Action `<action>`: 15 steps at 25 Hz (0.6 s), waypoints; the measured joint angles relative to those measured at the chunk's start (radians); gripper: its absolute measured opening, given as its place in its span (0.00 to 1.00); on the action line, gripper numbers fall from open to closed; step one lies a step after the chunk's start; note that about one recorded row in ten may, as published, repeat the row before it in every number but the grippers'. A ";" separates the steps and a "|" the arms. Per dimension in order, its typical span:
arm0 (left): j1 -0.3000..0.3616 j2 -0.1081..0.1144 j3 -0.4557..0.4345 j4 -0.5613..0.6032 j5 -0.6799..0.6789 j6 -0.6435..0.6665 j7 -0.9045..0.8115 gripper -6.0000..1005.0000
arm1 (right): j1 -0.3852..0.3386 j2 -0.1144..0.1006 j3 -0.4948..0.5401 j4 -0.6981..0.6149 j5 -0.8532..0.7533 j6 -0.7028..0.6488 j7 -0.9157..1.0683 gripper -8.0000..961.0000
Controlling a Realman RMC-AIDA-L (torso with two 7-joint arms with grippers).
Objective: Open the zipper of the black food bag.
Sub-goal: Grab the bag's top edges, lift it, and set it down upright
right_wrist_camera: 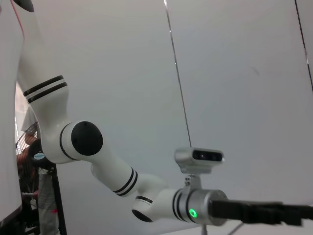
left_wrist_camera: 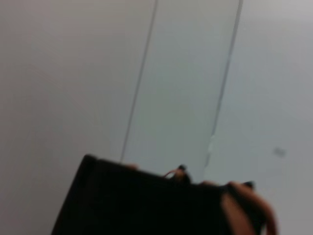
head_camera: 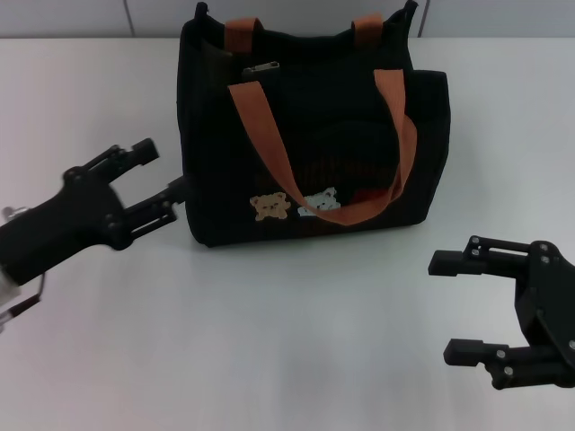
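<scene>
The black food bag (head_camera: 305, 135) stands upright on the white table, one orange-brown strap draped over its front and bear patches low on it. Its zipper pull tab (head_camera: 260, 68) lies near the top left of the bag. My left gripper (head_camera: 162, 180) is open just left of the bag's lower left side, one fingertip almost touching the fabric. My right gripper (head_camera: 454, 305) is open over the table at the front right, well clear of the bag. In the left wrist view the bag's top edge (left_wrist_camera: 146, 200) fills the lower part.
The white table (head_camera: 296, 341) stretches in front of the bag. A pale wall with seams (left_wrist_camera: 142, 78) stands behind. The right wrist view shows my left arm (right_wrist_camera: 117, 181) against that wall.
</scene>
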 joint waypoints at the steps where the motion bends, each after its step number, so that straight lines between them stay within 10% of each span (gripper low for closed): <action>1: -0.012 -0.001 0.001 -0.017 0.002 -0.021 0.010 0.77 | -0.001 0.000 0.000 0.001 0.001 0.001 0.000 0.81; 13: -0.095 0.000 0.015 -0.134 0.001 -0.125 0.125 0.76 | -0.008 0.000 0.003 0.007 0.001 0.011 -0.003 0.81; 15: -0.095 0.000 0.015 -0.135 -0.001 -0.125 0.133 0.63 | -0.008 0.000 0.002 0.007 0.001 0.011 -0.003 0.81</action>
